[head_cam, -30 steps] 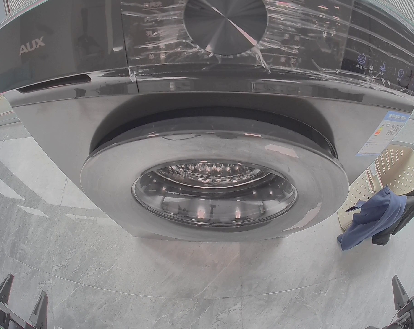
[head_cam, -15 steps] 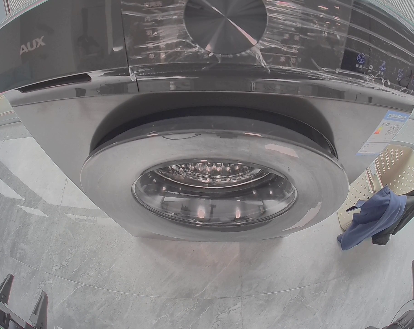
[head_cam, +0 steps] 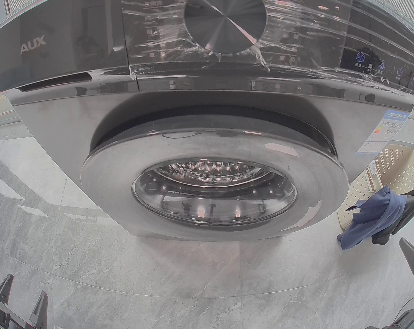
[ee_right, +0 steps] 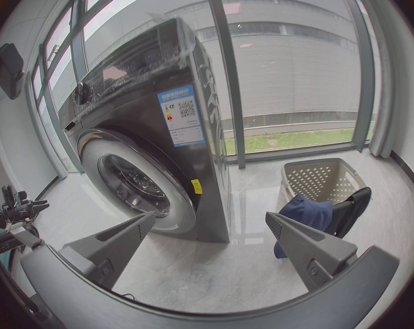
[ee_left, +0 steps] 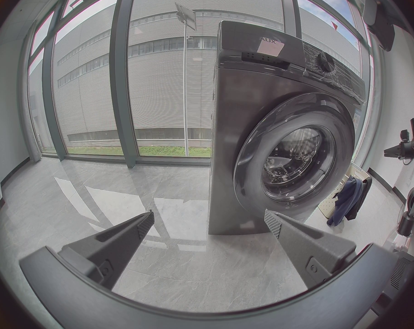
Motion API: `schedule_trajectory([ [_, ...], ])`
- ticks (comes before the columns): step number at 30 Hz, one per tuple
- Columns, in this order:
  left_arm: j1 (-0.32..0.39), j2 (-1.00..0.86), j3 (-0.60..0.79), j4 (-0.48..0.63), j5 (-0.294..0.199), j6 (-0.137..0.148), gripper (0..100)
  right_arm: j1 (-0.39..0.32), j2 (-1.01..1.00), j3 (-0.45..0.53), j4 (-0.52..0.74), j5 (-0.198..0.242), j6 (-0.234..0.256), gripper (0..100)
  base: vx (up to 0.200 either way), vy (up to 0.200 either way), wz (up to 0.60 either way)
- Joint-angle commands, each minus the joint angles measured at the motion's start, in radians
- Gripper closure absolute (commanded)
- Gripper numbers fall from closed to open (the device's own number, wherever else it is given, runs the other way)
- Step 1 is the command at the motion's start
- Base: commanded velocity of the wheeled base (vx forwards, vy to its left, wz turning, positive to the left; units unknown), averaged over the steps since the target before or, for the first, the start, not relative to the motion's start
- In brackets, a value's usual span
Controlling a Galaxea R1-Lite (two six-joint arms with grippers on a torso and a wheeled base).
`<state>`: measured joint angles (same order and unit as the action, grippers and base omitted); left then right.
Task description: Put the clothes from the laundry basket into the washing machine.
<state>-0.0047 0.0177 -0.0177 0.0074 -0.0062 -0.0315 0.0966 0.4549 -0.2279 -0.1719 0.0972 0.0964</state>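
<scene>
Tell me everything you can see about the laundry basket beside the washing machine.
The laundry basket is a cream, plastic-looking tub with a rounded rectangular rim and walls perforated with rows of small holes. It stands upright on the grey floor, to the right of the washing machine and apart from it. A blue garment and a dark garment drape over its near rim and hang down outside. They hide part of its inside.
</scene>
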Motion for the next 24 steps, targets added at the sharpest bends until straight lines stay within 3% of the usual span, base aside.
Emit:
schedule_trajectory([
  [1, 0.000, -0.016, 0.016, 0.000, -0.001, -0.001, 0, 0.092, 0.335, -0.044, -0.110, 0.022, -0.055, 0, 0.000, 0.000, 0.00],
  [6, 0.000, -0.016, 0.016, 0.000, 0.000, -0.001, 0, 0.172, 0.442, -0.090, -0.132, 0.033, -0.058, 0, 0.000, 0.000, 0.00],
  [15, 0.000, -0.015, 0.016, 0.000, 0.000, 0.001, 0, 0.218, 0.536, -0.163, -0.132, 0.035, -0.069, 0, 0.000, 0.000, 0.00],
  [16, 0.000, -0.015, 0.016, 0.000, 0.000, -0.001, 0, 0.249, 0.558, -0.176, -0.133, 0.035, -0.067, 0, 0.000, 0.000, 0.00],
  [20, 0.000, -0.016, 0.016, 0.000, 0.000, -0.002, 0, 0.295, 0.562, -0.160, -0.132, 0.055, -0.064, 0, 0.000, 0.000, 0.00],
  [24, 0.000, -0.016, 0.016, 0.000, 0.000, -0.001, 0, 0.296, 0.587, -0.160, -0.135, 0.064, -0.056, 0, 0.000, 0.000, 0.00],
])
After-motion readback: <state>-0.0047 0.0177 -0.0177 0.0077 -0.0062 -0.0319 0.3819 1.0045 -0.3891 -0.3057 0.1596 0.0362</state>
